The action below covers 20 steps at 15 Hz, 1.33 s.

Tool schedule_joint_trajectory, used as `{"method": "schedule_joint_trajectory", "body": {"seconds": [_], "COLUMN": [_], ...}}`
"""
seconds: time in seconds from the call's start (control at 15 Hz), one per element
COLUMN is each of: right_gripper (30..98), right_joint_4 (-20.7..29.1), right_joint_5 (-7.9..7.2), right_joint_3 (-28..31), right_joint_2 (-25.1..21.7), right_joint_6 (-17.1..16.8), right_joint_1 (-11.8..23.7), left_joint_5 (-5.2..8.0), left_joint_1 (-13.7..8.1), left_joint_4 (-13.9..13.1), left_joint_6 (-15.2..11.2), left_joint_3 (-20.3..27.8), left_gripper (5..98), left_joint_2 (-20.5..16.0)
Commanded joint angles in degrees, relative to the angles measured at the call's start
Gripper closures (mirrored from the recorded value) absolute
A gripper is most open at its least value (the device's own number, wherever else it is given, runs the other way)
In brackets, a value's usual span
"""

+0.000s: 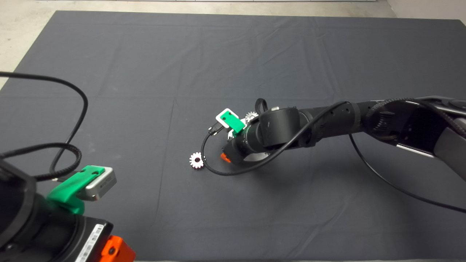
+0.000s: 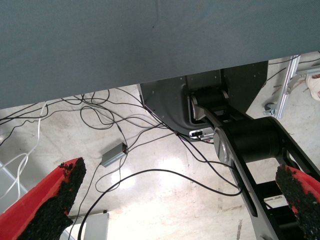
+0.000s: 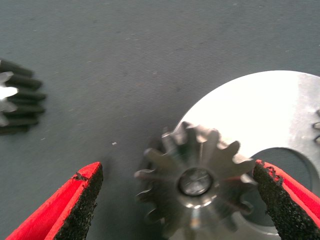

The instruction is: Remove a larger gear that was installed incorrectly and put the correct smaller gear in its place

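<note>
Parked off the worktop's (image 1: 109,54) near left corner: left end effector (image 2: 175,200), red fingers (image 2: 55,200) spread wide, nothing between them, only floor, cables and the robot's base beyond.

Toward the middle of the worktop, slightly to the near side: the smaller gear (image 1: 196,160), bright silver-white, lying flat and alone on the dark mat, just left of the right arm's cable loop (image 1: 225,171).

Just beyond and to the right, about the worktop's centre: right end effector (image 3: 175,200), lowered over a round metal plate (image 3: 270,115). Fingers (image 3: 75,205) held apart, one on either side of the larger gear (image 3: 195,185), neither pad touching the teeth. Larger gear seated on a pin at the plate's edge, dull grey, flared teeth sloping outward.

Farther still, peeping out behind the right wrist: another bright gear (image 1: 251,116), partly hidden.
</note>
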Motion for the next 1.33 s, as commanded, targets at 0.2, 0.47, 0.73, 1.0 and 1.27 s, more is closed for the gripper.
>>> {"method": "schedule_joint_trajectory", "body": {"seconds": [0.2,0.47,0.73,1.0,1.27], "right_gripper": [53.3,58.6,63.3,68.5,73.3], "right_joint_4": [-1.6,-1.6,-1.6,-1.6,-1.6], "right_joint_5": [0.21,0.12,0.12,0.12,0.95], "right_joint_3": [-0.1,-0.1,-0.1,-0.1,-0.1], "right_joint_2": [-0.3,-0.4,-0.4,-0.5,-1.4], "right_joint_6": [-0.1,-0.2,-0.2,-0.3,-0.1], "right_joint_1": [1.1,1.1,1.1,1.1,1.0], "left_joint_5": [0.21,0.21,-0.23,-0.15,0.03], "left_joint_1": [-0.2,-0.2,-0.2,-0.2,-0.2], "left_joint_4": [0.0,0.1,0.1,0.1,0.2], "left_joint_6": [-0.4,-0.4,-0.3,-0.3,-0.1], "left_joint_3": [0.9,0.9,0.9,0.9,0.9], "left_gripper": [6.0,6.0,6.0,6.0,6.0], "left_joint_2": [-0.2,-0.1,-0.3,-0.2,-0.2]}}
